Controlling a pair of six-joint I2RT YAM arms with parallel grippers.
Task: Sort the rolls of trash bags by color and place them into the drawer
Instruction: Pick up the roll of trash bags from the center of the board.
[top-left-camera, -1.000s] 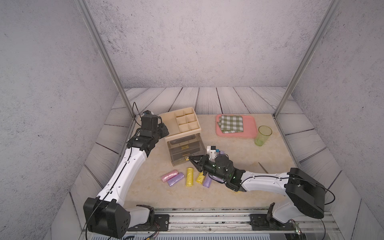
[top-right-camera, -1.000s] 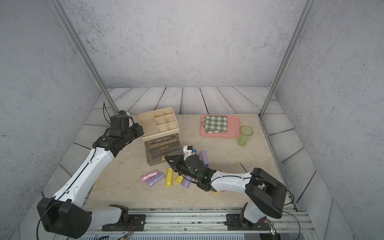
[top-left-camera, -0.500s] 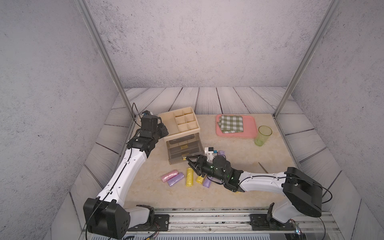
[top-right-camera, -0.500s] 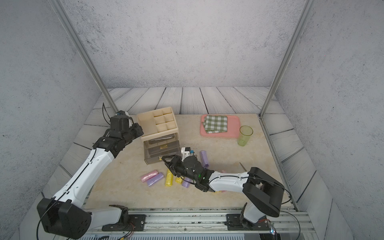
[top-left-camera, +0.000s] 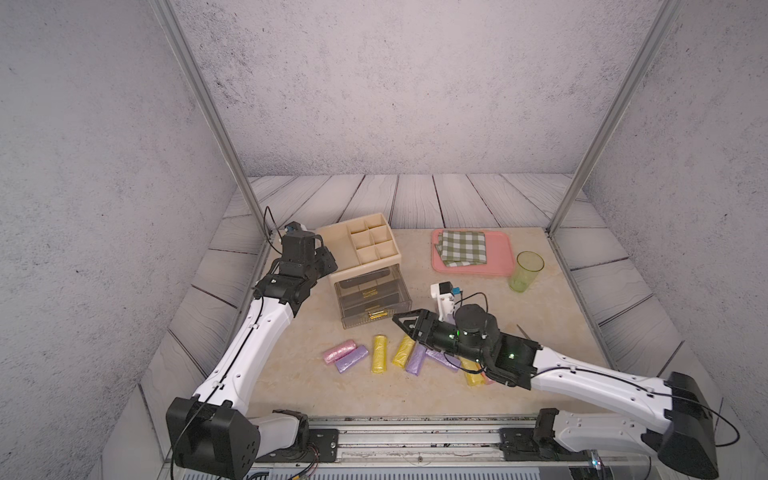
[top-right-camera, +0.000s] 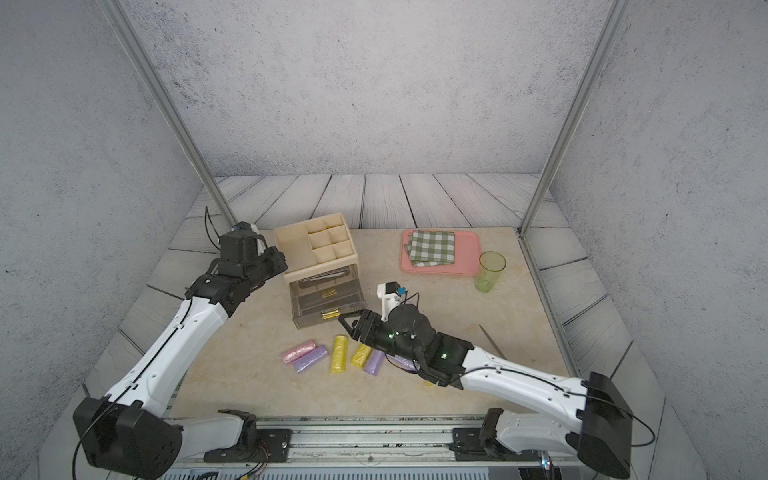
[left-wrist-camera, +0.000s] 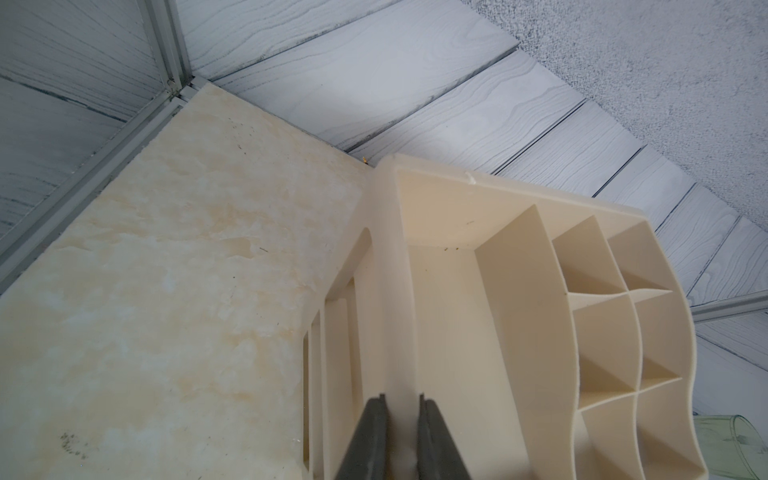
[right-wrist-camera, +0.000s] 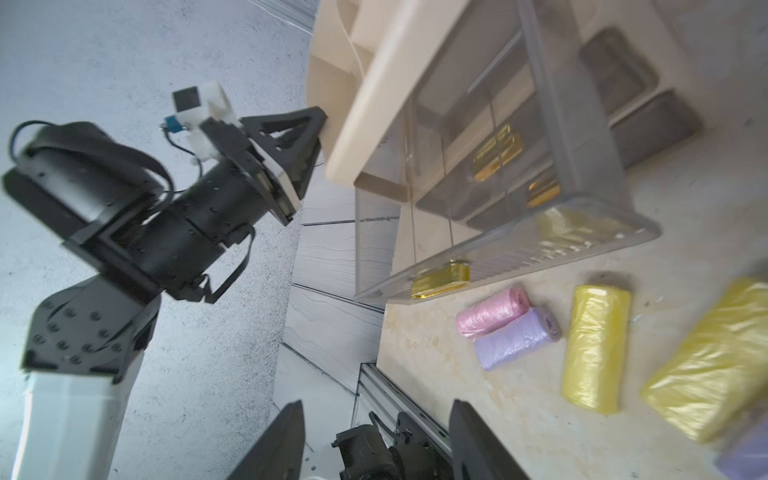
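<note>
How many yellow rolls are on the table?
3: left yellow roll, tilted yellow roll beside it, third yellow roll partly under the right arm; others may be hidden.

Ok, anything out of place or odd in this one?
Nothing spilled or damaged. The organizer sits turned askew to the table edges, its top drawer pulled out; the rolls lie scattered unsorted in front, some partly hidden under the right arm.

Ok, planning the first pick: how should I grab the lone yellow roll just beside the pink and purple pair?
Grip the yellow roll at mid-length, coming straight down, with the jaws across its short width. It lies flat, and a narrow strip of bare table shows along each long side, so the jaws should fit there.
</note>
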